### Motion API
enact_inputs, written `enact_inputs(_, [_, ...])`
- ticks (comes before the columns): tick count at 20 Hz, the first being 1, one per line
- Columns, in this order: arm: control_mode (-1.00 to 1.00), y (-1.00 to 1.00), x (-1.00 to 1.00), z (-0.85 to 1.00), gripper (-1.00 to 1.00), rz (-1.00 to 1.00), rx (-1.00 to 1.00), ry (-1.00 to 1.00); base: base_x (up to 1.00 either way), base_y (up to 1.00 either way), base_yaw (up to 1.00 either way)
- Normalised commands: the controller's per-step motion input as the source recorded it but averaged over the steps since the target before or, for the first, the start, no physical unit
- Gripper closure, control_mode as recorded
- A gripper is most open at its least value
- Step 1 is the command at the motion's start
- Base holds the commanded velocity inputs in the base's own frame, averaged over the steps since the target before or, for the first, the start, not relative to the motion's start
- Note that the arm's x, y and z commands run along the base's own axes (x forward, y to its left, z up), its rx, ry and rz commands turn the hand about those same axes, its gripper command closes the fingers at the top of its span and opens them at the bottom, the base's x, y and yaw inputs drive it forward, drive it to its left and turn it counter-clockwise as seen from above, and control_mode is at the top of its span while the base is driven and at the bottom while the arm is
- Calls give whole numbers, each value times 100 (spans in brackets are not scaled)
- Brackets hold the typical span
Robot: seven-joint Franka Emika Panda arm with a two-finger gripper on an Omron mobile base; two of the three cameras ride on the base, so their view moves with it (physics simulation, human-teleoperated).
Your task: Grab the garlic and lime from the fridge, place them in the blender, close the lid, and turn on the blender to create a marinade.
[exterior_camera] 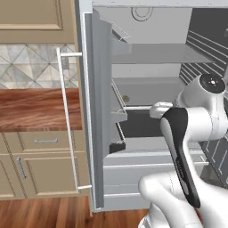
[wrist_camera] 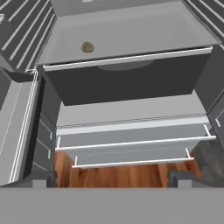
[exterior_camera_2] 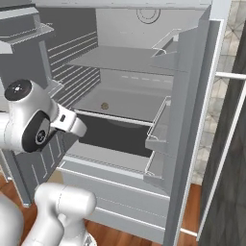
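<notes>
Fridge [exterior_camera_2: 192, 96] stands open w/ a small brownish lump, prob. the garlic [wrist_camera: 87, 47], on its mid shelf toward the front; keep your end effector [wrist_camera: 111, 179] spread, reach in above it, descend straight.

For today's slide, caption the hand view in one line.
Open gripper faces the open fridge, a small brownish lump on its shelf.

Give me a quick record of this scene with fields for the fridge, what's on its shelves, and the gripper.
fridge: doors open, grey interior exposed
shelf item: one small brownish lump, probably the garlic, alone on a middle shelf
lime: not identifiable
gripper: open, empty, facing the shelves from outside, apart from the lump
floor: wood, below the fridge
</notes>
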Motion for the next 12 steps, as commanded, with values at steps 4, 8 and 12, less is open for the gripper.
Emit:
enact_inputs(4, [-100,0,91,0,-100,0,0,0,0,0,0])
enact_inputs(8, [-100,0,99,0,-100,0,0,0,0,0,0])
enact_inputs(12, [-100,-1,93,0,-100,1,0,3,0,0,0])
